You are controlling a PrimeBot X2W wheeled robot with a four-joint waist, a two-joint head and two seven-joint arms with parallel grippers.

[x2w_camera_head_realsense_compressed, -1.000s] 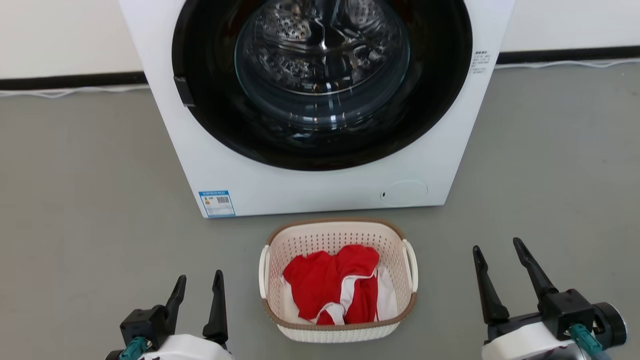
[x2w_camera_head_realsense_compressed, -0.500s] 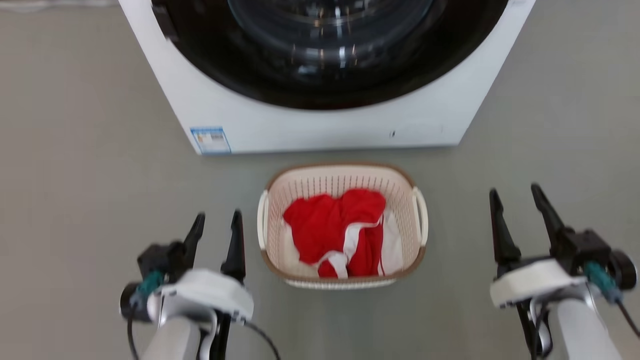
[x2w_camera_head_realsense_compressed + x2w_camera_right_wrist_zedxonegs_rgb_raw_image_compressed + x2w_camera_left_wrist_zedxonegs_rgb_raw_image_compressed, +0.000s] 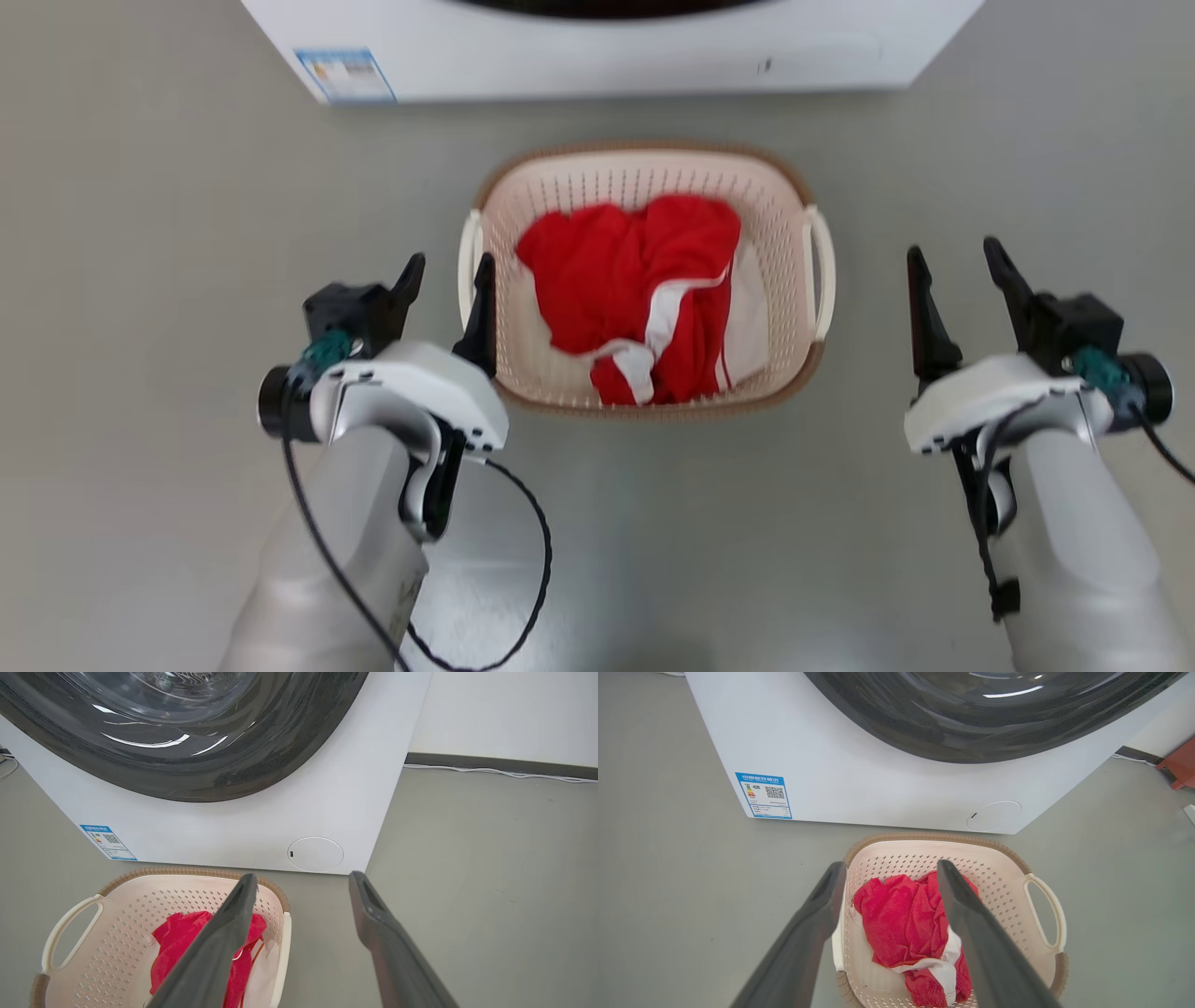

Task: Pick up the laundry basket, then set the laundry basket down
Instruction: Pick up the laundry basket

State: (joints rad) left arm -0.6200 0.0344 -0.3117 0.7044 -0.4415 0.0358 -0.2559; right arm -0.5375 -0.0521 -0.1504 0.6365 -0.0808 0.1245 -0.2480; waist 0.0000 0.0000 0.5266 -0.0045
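Between the two dark fingers of the left gripper (image 3: 447,269), which stand apart with nothing clamped, sits the left edge of the laundry basket (image 3: 644,149). In the left wrist view one finger runs down outside the basket's wall and the other hangs over the inside, above the red garment (image 3: 625,271). Whether either finger touches the near white handle (image 3: 464,271) cannot be told. The fingers of the right gripper (image 3: 954,254) are also spread, with only bare floor (image 3: 140,280) between them. They point the same way as the left pair but stand clear of the basket's right handle (image 3: 822,271), with a strip of floor in the gap. The basket rests upright on the grey floor between the two arms. Its cream perforated walls are topped by a brown woven-look rim, and the red garment with white trim is heaped inside on a white cloth (image 3: 747,317). Just beyond the basket's far rim stands the white washing machine (image 3: 607,56), a blue label (image 3: 345,75) at its lower left corner. A black cable (image 3: 532,560) loops from the left wrist down beside the pale forearm.
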